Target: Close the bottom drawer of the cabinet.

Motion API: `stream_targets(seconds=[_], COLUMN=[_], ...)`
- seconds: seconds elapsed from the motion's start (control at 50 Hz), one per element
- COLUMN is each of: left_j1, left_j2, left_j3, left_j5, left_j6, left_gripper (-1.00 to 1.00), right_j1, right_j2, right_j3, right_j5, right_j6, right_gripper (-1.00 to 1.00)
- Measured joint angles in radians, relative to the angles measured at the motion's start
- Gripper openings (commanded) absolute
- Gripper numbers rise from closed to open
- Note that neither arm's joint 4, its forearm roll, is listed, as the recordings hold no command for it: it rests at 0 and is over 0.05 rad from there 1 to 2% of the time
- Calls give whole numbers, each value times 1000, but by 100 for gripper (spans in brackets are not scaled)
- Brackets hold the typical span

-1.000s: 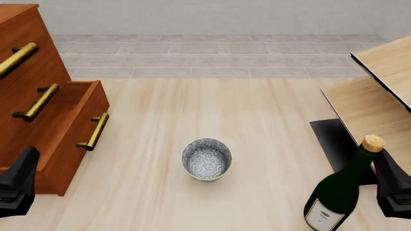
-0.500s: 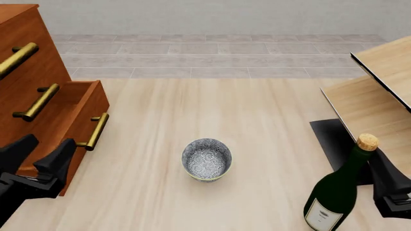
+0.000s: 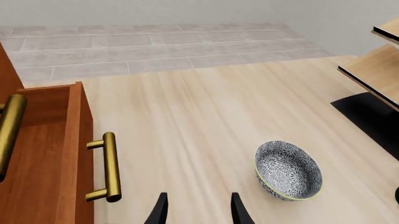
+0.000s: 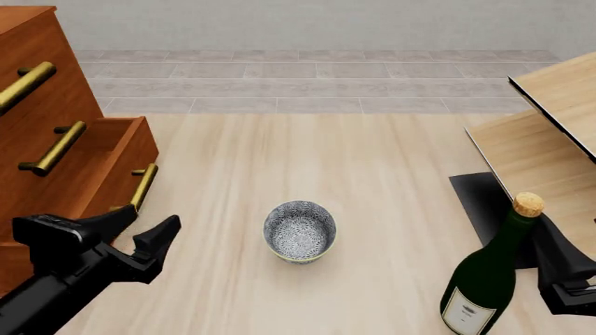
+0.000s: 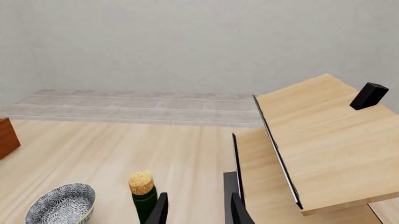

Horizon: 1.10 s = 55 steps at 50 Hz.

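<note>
Nearest the camera in the front view, the left gripper (image 4: 144, 234) hangs over the near left part of the table (image 4: 373, 160), its two fingers spread apart with nothing between them. It sits just in front of the bottom drawer (image 4: 98, 178), a placing that looks meant for pushing the flat front rather than grasping. The drawer's brass handle (image 4: 142, 188) is partly covered by the fingers in that view but shows whole in the left wrist view. At the near right edge the right gripper (image 5: 194, 208) is mostly cut off; its wrist view shows the fingertips parted and empty, close beside a corked green bottle (image 4: 492, 269) and apparently idle. A patterned bowl (image 4: 299, 231) stands mid-table between the arms, clear of the drawer's path. Farther back at the left edge, the cabinet (image 4: 42, 91) holds the drawer pulled out well proud of the two above it, so closing is not yet done. The cabinet's left side and base run out of frame. Pale shelving (image 4: 545, 125) is cropped at the right edge.
</note>
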Motion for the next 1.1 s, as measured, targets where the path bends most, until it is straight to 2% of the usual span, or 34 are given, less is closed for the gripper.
stream_targets(seconds=[0.22, 0.54, 0.82, 1.1], left_j1=[-31, 14, 79, 152], left_j2=[227, 468, 606, 663], left_j3=[-29, -103, -146, -170], left_j5=[-134, -237, -292, -306], left_j6=[-53, -105, -105, -72], left_gripper=[100, 100, 100, 100], right_j1=[-1, -1, 0, -4], right_j2=[2, 0, 1, 5], right_j3=[0, 0, 0, 0], right_j5=[0, 2, 1, -3], right_j6=[-2, -4, -4, -3], right_gripper=[100, 100, 100, 100])
